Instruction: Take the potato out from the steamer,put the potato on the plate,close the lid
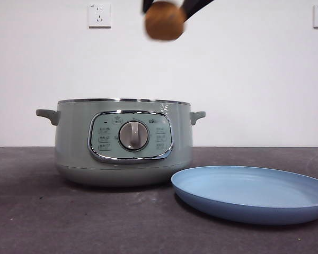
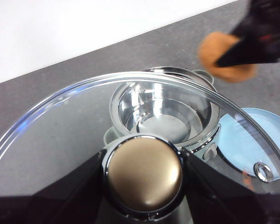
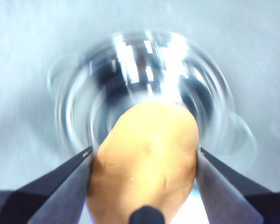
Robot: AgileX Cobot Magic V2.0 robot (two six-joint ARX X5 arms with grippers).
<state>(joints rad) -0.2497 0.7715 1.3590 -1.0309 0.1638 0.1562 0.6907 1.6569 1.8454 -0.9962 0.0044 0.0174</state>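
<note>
My right gripper (image 1: 167, 6) is shut on the orange-brown potato (image 1: 165, 21) and holds it high above the open sage-green steamer (image 1: 124, 143). The right wrist view shows the potato (image 3: 147, 154) between the jaws, with the steamer's shiny empty bowl (image 3: 144, 79) blurred below. My left gripper (image 2: 142, 175) is shut on the knob (image 2: 143, 173) of the clear glass lid (image 2: 60, 140) and holds it up beside the steamer (image 2: 163, 114). The light-blue plate (image 1: 254, 193) lies on the table to the right of the steamer.
The dark grey tabletop (image 1: 32, 211) meets a white wall with two sockets (image 1: 99, 15). The left wrist view shows the right gripper with the potato (image 2: 226, 56) above the steamer.
</note>
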